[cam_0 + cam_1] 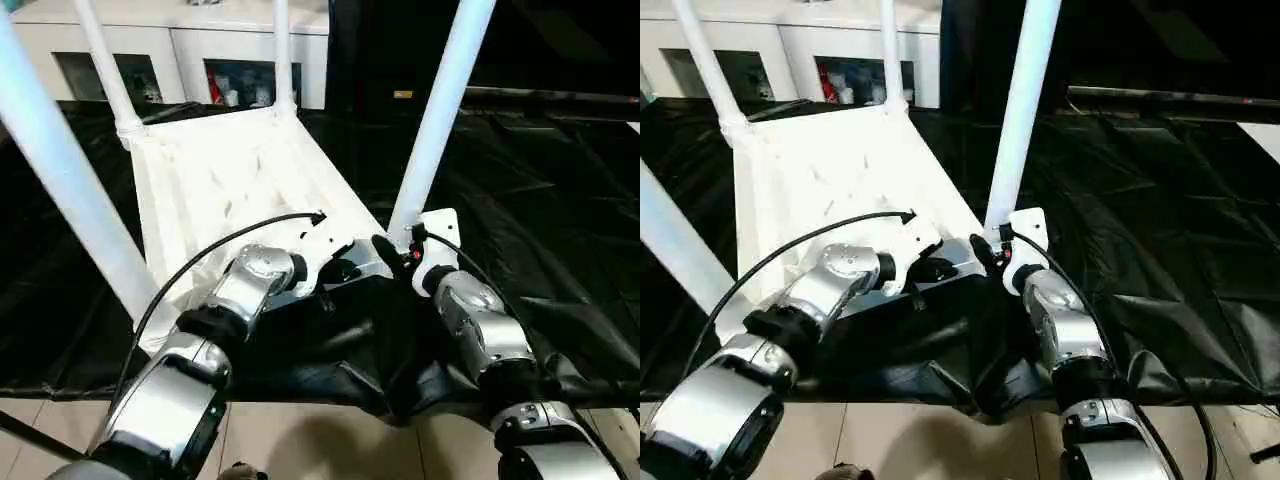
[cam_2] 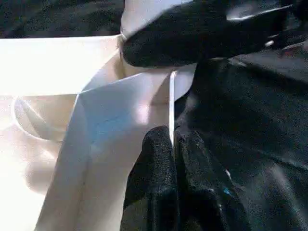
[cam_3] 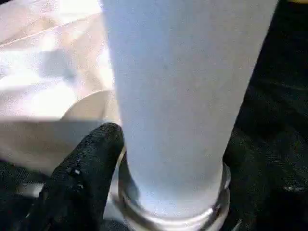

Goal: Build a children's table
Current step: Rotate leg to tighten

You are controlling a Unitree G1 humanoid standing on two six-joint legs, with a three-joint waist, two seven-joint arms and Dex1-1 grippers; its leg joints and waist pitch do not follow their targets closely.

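All four legs stand in your upturned tabletop (image 1: 215, 175) on the black sheet (image 1: 540, 200). Your right end effector (image 1: 400, 252) clasps the near-right leg (image 1: 440, 115); the left end effector (image 1: 340, 270) pinches the near rim. Flipping upright remains.

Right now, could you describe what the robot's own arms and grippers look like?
Both forearms are rounded silver metal casings joined by black collars. The left arm has a thin black cable looping over it; the right arm carries another. White brackets sit at the wrists. Each gripper, left and right, has matte black fingers.
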